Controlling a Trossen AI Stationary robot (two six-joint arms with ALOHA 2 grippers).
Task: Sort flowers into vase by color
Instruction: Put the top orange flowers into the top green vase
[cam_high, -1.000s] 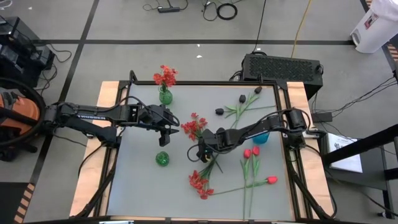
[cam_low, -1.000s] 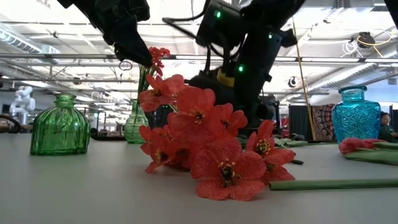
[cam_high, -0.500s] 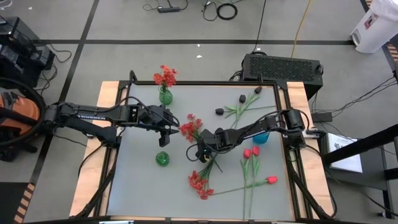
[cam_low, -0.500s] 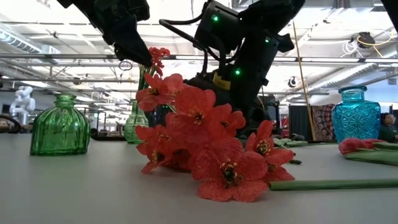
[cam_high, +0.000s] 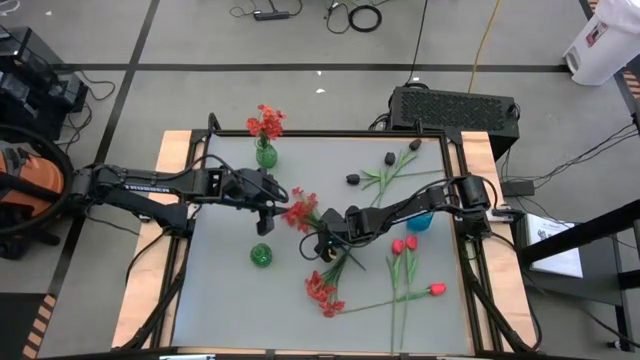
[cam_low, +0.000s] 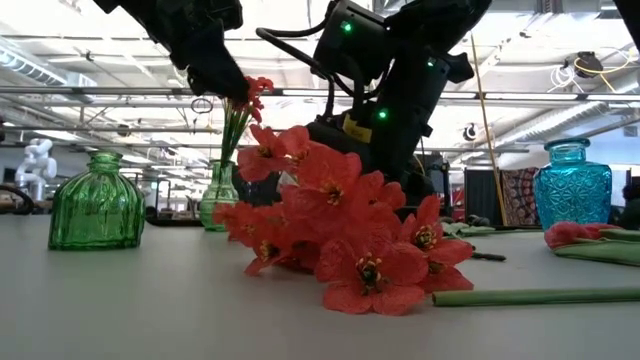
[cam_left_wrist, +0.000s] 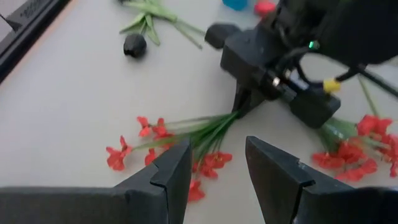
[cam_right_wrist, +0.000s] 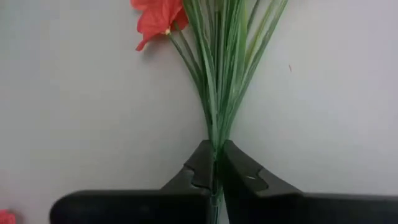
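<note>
So I'm driving this remotely, and the right gripper (cam_high: 322, 243) is clamped tight on a red spray (cam_high: 300, 209) right where its thin green stalks bunch into one stem; the right wrist view shows the fingers (cam_right_wrist: 202, 169) pinched together on that bundle with the stalks fanning out past them. It sits near the middle of the table (cam_high: 222, 292), blossoms at about 10 o'clock from the grip, so its long axis runs from the gripper up toward 10-11 o'clock. From the low view the blooms look lifted and tilted, not lying flat.

The left gripper (cam_high: 266, 211) hovers just beside the blossoms on their 9 o'clock side, fingers (cam_left_wrist: 175, 169) spread apart with nothing between them. Looks to me like a handoff setup, but that's my guess.

Handling-wise: I'd say this thing weighs almost nothing, the stalks are springy and the fabric petals floppy. Grabbing the blooms would just crush them or slip, so the gathered stem below the fan is the place to take hold.

Other bits: a second red spray (cam_high: 320, 292) lies at 6 o'clock from the grip, red tulip buds (cam_high: 404, 245) at 3-4 o'clock, black blooms (cam_high: 353, 179) up at 1 o'clock. The tall green vase (cam_high: 265, 153) at 11 o'clock already holds red flowers, the squat green vase (cam_high: 261, 255) sits at 8 o'clock, and the blue vase (cam_high: 419, 220) at 3 o'clock.
</note>
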